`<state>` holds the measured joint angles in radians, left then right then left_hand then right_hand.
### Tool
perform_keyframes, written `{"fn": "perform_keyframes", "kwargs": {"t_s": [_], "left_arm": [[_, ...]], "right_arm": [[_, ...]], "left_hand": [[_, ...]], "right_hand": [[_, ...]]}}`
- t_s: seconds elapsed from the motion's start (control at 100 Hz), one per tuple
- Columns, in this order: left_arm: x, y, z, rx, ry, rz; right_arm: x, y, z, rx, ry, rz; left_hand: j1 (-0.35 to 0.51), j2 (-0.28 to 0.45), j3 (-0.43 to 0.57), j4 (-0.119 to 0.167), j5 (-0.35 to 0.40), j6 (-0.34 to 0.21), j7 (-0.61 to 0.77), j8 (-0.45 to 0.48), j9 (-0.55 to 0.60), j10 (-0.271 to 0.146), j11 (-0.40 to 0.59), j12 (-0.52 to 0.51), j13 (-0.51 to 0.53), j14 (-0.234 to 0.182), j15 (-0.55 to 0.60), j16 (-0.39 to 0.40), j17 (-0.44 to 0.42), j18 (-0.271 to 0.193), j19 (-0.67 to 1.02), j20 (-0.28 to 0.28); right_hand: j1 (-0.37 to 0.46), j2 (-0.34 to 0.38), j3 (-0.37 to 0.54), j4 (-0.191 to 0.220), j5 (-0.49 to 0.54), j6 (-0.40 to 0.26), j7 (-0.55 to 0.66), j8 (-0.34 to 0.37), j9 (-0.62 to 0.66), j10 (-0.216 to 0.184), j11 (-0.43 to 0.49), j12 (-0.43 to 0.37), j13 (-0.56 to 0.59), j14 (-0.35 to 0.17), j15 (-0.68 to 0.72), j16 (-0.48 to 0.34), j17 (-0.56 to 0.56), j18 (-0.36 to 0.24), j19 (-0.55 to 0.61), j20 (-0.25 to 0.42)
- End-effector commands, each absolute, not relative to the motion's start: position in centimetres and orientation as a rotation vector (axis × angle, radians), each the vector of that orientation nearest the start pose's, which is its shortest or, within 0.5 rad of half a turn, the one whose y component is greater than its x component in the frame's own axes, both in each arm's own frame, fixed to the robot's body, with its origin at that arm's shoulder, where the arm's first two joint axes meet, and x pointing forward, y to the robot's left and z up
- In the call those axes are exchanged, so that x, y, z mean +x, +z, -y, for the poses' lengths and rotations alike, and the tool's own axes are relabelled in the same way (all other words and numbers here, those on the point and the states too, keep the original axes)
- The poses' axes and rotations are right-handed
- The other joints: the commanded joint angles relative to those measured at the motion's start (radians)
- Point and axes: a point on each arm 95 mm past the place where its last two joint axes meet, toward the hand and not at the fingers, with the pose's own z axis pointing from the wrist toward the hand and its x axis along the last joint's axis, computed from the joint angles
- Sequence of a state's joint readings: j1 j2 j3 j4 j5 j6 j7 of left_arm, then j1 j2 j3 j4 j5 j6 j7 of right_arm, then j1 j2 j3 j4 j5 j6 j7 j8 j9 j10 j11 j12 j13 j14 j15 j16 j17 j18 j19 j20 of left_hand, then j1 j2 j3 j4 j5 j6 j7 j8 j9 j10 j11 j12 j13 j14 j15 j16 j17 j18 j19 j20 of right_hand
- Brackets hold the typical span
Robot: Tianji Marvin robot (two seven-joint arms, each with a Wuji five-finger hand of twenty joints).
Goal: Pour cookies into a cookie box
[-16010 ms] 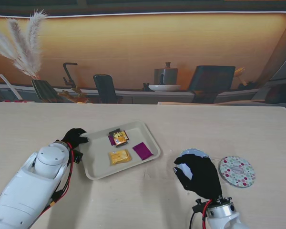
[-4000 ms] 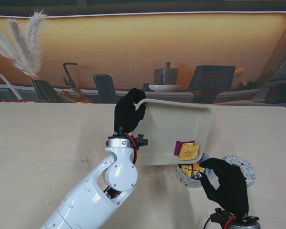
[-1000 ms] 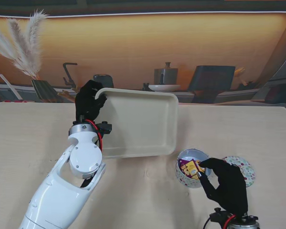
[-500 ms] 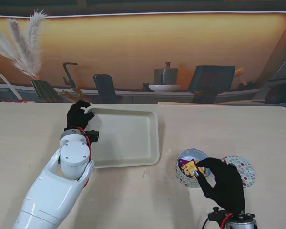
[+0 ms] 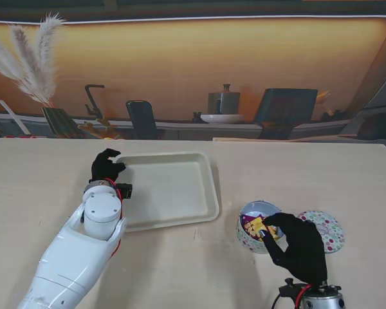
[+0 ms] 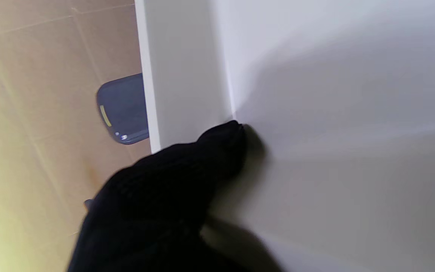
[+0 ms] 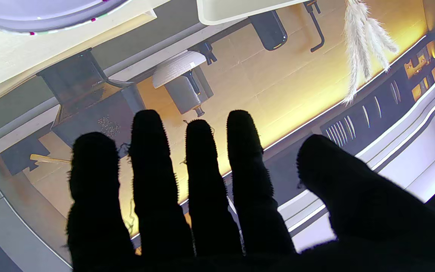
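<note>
**Tray set-down: release check**

While the left hand [image 5: 105, 168] is pinching the far-left corner of the tray [image 5: 174, 190], the tray is bare but still being lowered to the surface [image 5: 180, 257], so the pour looks complete. The cookies [image 5: 257, 226] are sitting inside the cookie box [image 5: 256, 226], its patterned lid [image 5: 321, 231] just beside it. The right hand [image 5: 296, 248] is hovering by the box's right side, fingers [image 7: 206, 181] spread; it is not gripping the box. Recommended: confirm all 4 corners are seated, open the fingers outward, then lift clear without dragging the rim.
</note>
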<state>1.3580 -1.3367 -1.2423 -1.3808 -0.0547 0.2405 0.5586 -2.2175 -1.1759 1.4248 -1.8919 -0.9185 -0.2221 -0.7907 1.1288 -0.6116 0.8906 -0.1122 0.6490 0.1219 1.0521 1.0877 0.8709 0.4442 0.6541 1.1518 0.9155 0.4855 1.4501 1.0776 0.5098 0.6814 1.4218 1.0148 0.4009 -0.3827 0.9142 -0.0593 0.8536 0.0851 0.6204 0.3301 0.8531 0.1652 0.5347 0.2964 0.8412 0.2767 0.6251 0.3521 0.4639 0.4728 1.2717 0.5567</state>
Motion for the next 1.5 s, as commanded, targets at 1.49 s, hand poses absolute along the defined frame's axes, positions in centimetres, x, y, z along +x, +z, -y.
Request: {"fn": "perform_keyframes", "kwargs": {"t_s": [1.49], "left_arm": [[44.7,-31.9,-4.8,-2.126,-1.598,-0.52]], "right_arm": [[22.2,-32.1,1.8,1.199,1.881,-0.826]], "left_hand": [[-0.099,0.28,-0.493,0.264,-0.355,-0.092,-0.636,-0.66,-0.754,-0.439,-0.63,-0.804,-0.868,-0.559,-1.455,-0.866,-0.548,-0.64,-1.421,-0.731]], "right_hand": [[-0.02,0.01,-0.004,0.02,0.01,-0.01,-0.02,0.02,0.013,0.002,-0.004,-0.003,-0.01,0.03,0.002,0.002,-0.011,0.017,-0.003,-0.003]]}}
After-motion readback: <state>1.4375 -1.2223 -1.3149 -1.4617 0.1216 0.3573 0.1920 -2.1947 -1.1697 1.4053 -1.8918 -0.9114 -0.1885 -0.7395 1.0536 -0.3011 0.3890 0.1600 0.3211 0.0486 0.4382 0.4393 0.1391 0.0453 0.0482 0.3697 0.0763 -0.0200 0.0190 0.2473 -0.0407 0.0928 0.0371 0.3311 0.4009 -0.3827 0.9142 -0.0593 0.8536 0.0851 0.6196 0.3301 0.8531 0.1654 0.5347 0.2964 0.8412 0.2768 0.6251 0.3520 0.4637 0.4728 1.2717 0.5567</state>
